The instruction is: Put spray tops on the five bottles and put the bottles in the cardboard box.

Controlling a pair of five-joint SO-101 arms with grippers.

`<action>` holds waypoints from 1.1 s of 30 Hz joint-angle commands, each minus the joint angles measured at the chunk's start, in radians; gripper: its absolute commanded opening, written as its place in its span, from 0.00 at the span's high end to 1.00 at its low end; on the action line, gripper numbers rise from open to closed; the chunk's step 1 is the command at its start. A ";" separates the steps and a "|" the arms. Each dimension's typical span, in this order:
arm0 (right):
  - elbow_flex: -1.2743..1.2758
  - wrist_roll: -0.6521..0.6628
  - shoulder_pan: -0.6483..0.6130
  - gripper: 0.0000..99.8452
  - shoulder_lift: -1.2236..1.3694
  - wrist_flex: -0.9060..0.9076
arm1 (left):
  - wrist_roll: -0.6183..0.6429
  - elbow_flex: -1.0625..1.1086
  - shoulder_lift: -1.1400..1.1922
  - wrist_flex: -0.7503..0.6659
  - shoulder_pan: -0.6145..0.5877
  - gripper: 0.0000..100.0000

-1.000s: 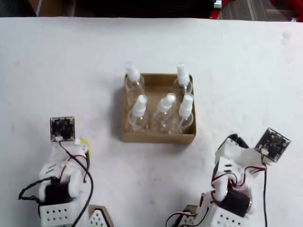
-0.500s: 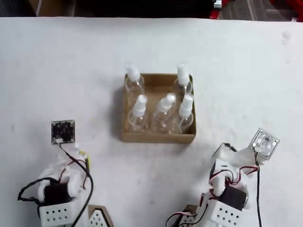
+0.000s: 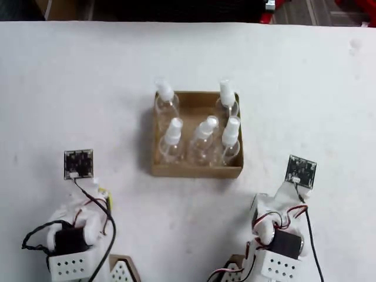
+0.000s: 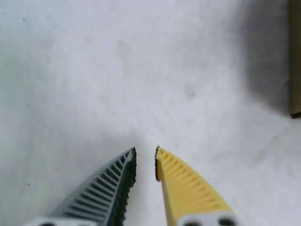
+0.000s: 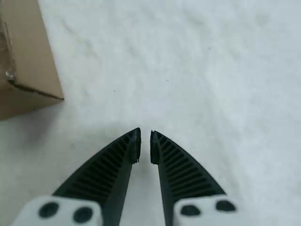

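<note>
Left end effector: grey and yellow jaws nearly together, holding nothing, over white tabletop. Right end effector: black jaws likewise, empty. Right wrist view catches a corner of the cardboard box nearby. High view: six bottles stand upright inside it, long axes vertical, spray tops up.

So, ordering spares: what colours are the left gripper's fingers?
Left gripper: one grey, one yellow; the left wrist view shows it best.
</note>
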 commanded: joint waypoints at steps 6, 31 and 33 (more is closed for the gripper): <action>0.008 0.015 -0.188 0.98 -0.002 0.013 | 0.009 0.000 -0.005 0.002 -0.010 0.92; 0.008 0.015 -0.199 0.98 -0.002 0.013 | 0.009 0.000 -0.005 0.002 -0.008 0.93; 0.008 0.015 -0.199 0.98 -0.002 0.013 | 0.009 0.000 -0.005 0.002 -0.008 0.93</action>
